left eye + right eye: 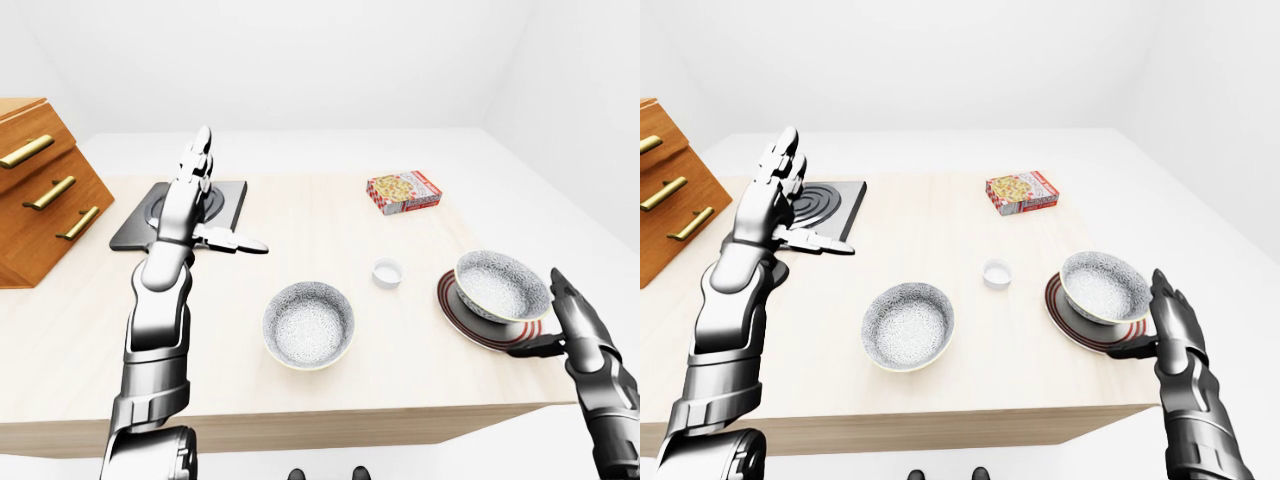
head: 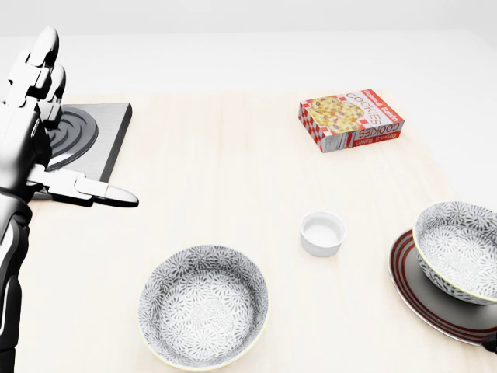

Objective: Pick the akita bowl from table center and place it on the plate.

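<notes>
Two grey-patterned bowls show. One bowl (image 2: pixel 203 307) stands on the bare table near the bottom centre of the head view. The other bowl (image 2: pixel 458 250) rests slightly tilted on the dark plate with red rings (image 2: pixel 423 299) at the right. My right hand (image 1: pixel 1135 315) is open just to the right of and below the plate, fingers up and thumb towards the rim, holding nothing. My left hand (image 1: pixel 232 195) is raised open over the table's left part, fingers straight and thumb pointing right, empty and well away from both bowls.
A small white cup (image 2: pixel 322 233) stands between the two bowls. A cookies box (image 2: pixel 351 118) lies at the upper right. A black hot plate (image 2: pixel 101 144) sits under my left hand, and a wooden drawer cabinet (image 1: pixel 40 190) stands at the far left.
</notes>
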Robot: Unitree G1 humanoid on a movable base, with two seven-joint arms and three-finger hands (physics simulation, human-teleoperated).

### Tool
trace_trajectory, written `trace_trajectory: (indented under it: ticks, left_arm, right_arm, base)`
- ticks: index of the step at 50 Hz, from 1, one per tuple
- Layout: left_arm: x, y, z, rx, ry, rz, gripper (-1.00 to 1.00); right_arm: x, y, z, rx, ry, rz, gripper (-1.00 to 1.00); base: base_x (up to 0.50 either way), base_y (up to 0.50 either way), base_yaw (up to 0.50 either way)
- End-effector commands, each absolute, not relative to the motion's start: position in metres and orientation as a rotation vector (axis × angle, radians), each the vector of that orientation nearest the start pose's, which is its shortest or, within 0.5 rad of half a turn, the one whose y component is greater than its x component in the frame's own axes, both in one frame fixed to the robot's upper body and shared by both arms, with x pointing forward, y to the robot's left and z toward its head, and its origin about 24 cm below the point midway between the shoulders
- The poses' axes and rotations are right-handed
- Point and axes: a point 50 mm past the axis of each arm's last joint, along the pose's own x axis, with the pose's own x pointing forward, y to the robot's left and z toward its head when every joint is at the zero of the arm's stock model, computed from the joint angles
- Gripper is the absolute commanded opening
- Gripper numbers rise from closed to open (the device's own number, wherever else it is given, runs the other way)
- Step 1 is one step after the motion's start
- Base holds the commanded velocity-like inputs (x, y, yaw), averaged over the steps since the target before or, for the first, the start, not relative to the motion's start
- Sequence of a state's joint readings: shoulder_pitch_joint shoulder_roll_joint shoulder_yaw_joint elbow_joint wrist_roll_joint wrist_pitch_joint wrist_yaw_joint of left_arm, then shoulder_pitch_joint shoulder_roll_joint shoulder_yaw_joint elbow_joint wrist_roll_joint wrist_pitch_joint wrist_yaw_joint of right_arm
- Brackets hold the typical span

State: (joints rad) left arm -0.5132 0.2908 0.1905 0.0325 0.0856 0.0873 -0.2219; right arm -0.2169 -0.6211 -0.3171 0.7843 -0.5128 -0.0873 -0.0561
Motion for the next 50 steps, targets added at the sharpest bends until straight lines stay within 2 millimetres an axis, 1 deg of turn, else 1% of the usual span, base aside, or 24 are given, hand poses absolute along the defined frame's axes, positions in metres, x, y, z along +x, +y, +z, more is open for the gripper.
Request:
trace_trajectory:
  ticks: [1,4,5,10,11,15,18,20,21,22,25,26,30,31,33,35,36,40,42,43,48,50]
  left_arm:
    - [0.327,0.204,0.186,0.35,-0.363,-0.06,1.0]
    - [0.327,0.204,0.186,0.351,-0.363,-0.06,1.0]
    - [0.327,0.204,0.186,0.351,-0.365,-0.061,1.0]
    - [0.326,0.203,0.187,0.351,-0.37,-0.061,1.0]
    - [0.326,0.203,0.188,0.351,-0.373,-0.061,1.0]
    - [0.326,0.202,0.189,0.351,-0.379,-0.06,1.0]
    - [0.325,0.202,0.191,0.351,-0.385,-0.061,1.0]
    - [0.325,0.202,0.192,0.352,-0.388,-0.061,1.0]
    - [0.325,0.203,0.193,0.351,-0.393,-0.059,1.0]
    - [0.325,0.203,0.194,0.352,-0.396,-0.059,1.0]
    - [0.325,0.203,0.195,0.352,-0.402,-0.058,1.0]
    - [0.325,0.203,0.197,0.352,-0.405,-0.056,1.0]
    - [0.325,0.204,0.199,0.342,-0.414,-0.048,1.0]
    - [0.325,0.204,0.199,0.338,-0.417,-0.047,1.0]
    - [0.325,0.204,0.199,0.336,-0.418,-0.047,1.0]
    - [0.325,0.204,0.2,0.334,-0.42,-0.047,1.0]
    - [0.325,0.204,0.201,0.332,-0.424,-0.046,1.0]
    - [0.326,0.206,0.203,0.317,-0.428,-0.033,1.0]
    - [0.326,0.205,0.204,0.313,-0.436,-0.033,1.0]
    - [0.325,0.204,0.205,0.311,-0.442,-0.034,1.0]
    - [0.326,0.205,0.203,0.307,-0.435,-0.033,1.0]
    - [0.326,0.205,0.204,0.299,-0.437,-0.03,1.0]
  right_arm:
    - [0.239,-0.37,0.053,-0.93,0.338,-0.357,1.0]
    - [0.238,-0.363,0.067,-0.931,0.273,-0.335,1.0]
    - [0.237,-0.358,0.077,-0.935,0.234,-0.32,1.0]
    - [0.231,-0.345,0.102,-0.928,0.147,-0.291,1.0]
    - [0.229,-0.34,0.11,-0.912,0.124,-0.281,1.0]
    - [0.221,-0.331,0.124,-0.889,0.088,-0.259,1.0]
    - [0.218,-0.315,0.136,-0.833,0.053,-0.213,1.0]
    - [0.218,-0.306,0.145,-0.839,0.008,-0.185,1.0]
    - [0.218,-0.296,0.157,-0.846,-0.054,-0.154,1.0]
    - [0.218,-0.29,0.165,-0.854,-0.094,-0.136,1.0]
    - [0.217,-0.278,0.182,-0.866,-0.182,-0.1,1.0]
    - [0.218,-0.271,0.19,-0.883,-0.226,-0.089,1.0]
    - [0.219,-0.256,0.202,-0.862,-0.321,-0.067,1.0]
    - [0.221,-0.247,0.208,-0.83,-0.386,-0.065,1.0]
    - [0.222,-0.237,0.213,-0.785,-0.452,-0.047,1.0]
    - [0.225,-0.232,0.215,-0.753,-0.488,-0.045,1.0]
    - [0.227,-0.226,0.218,-0.698,-0.531,-0.05,1.0]
    - [0.234,-0.21,0.222,-0.601,-0.61,-0.056,1.0]
    - [0.24,-0.2,0.221,-0.559,-0.625,-0.03,1.0]
    - [0.25,-0.194,0.222,-0.513,-0.637,-0.043,1.0]
    - [0.265,-0.182,0.222,-0.442,-0.645,-0.032,1.0]
    - [0.271,-0.177,0.218,-0.427,-0.627,-0.022,1.0]
  base:
    - [0.0,0.0,0.0]
    - [0.0,0.0,0.0]
    - [0.0,0.0,0.0]
    - [0.0,0.0,0.0]
    - [0.0,0.0,0.0]
    - [0.0,0.0,0.0]
    - [0.0,0.0,0.0]
    - [0.0,0.0,0.0]
    - [0.0,0.0,0.0]
    - [0.0,0.0,0.0]
    - [0.0,0.0,0.0]
    - [0.0,0.0,0.0]
    - [0.0,0.0,0.0]
    - [0.0,0.0,0.0]
    - [0.0,0.0,0.0]
    - [0.0,0.0,0.0]
    - [0.0,0.0,0.0]
    - [0.0,0.0,0.0]
    - [0.0,0.0,0.0]
    - [0.0,0.0,0.0]
    - [0.0,0.0,0.0]
    - [0.0,0.0,0.0]
